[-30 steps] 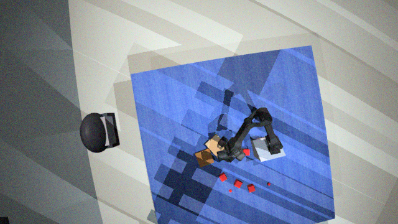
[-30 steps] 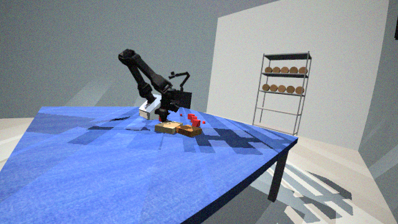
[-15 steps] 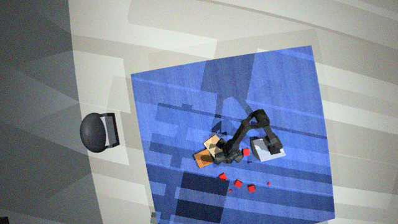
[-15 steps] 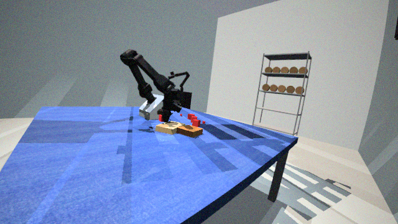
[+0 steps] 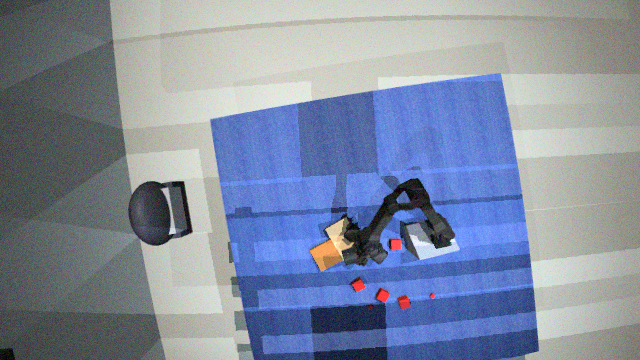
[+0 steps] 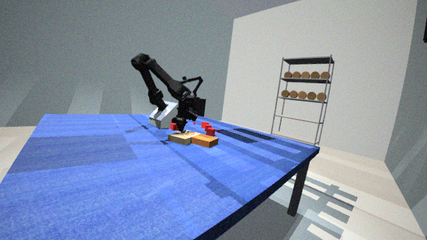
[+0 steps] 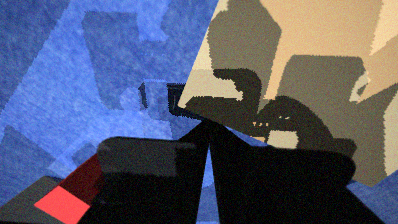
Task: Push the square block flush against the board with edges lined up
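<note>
The orange block [image 5: 325, 255] [image 6: 205, 141] lies flat on the table, with its side close against the tan board [image 5: 338, 231] [image 6: 179, 138] [image 7: 325, 25]; I cannot tell if that whole side touches. The two are offset along that side, and the board sticks out past the block at its far end. The arm hides part of the board in the top view. My gripper [image 5: 353, 234] [image 6: 181, 130] [image 7: 209, 124] is shut and empty, fingertips low at the board's edge on the arm's side. Contact with the board is not clear.
A red cube [image 5: 395, 244] [image 6: 173, 127] lies between the gripper and the pale arm base [image 5: 422, 250] [image 6: 160, 123]. Other red cubes [image 5: 358, 285] [image 5: 382, 295] [image 5: 404, 302] and a tiny red piece [image 5: 432, 296] lie on the blue table [image 5: 440, 115].
</note>
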### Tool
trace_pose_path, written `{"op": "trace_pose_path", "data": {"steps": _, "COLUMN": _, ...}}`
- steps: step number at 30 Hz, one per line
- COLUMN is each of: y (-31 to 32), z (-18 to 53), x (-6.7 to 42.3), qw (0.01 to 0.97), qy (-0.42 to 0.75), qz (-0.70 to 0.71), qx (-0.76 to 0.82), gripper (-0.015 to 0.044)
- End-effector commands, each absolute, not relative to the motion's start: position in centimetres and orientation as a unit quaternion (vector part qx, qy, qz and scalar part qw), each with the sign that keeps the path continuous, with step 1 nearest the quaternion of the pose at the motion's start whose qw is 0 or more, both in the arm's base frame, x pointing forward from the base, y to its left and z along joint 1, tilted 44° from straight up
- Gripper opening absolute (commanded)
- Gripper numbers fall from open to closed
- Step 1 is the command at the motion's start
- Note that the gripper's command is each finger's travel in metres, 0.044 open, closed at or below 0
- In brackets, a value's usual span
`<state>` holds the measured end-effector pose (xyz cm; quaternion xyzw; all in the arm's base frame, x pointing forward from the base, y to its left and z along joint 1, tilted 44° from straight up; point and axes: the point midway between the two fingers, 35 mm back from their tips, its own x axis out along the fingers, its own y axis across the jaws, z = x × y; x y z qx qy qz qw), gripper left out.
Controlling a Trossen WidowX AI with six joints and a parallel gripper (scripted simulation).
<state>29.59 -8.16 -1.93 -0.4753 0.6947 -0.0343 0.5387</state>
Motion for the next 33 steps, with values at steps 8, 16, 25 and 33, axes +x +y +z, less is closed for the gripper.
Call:
{"op": "trace_pose_path", "data": {"steps": 8, "y": -7.8, "z": -2.3, "x": 31.1, "qw": 0.542, "qy": 0.694, "qz": -0.036, "qx": -0.473, "gripper": 0.0000}}
{"op": "trace_pose_path", "data": {"steps": 16, "y": -7.5, "z": -2.5, "x": 32.0, "qw": 0.542, "qy": 0.693, "qz": -0.036, "qx": -0.473, "gripper": 0.0000}}
{"op": "trace_pose_path", "data": {"steps": 25, "y": -7.3, "z": -2.6, "x": 33.0, "qw": 0.542, "qy": 0.693, "qz": -0.036, "qx": -0.473, "gripper": 0.0000}}
{"op": "trace_pose_path", "data": {"steps": 33, "y": -7.3, "z": -2.6, "x": 33.4, "qw": 0.542, "qy": 0.693, "qz": -0.037, "qx": -0.473, "gripper": 0.0000}}
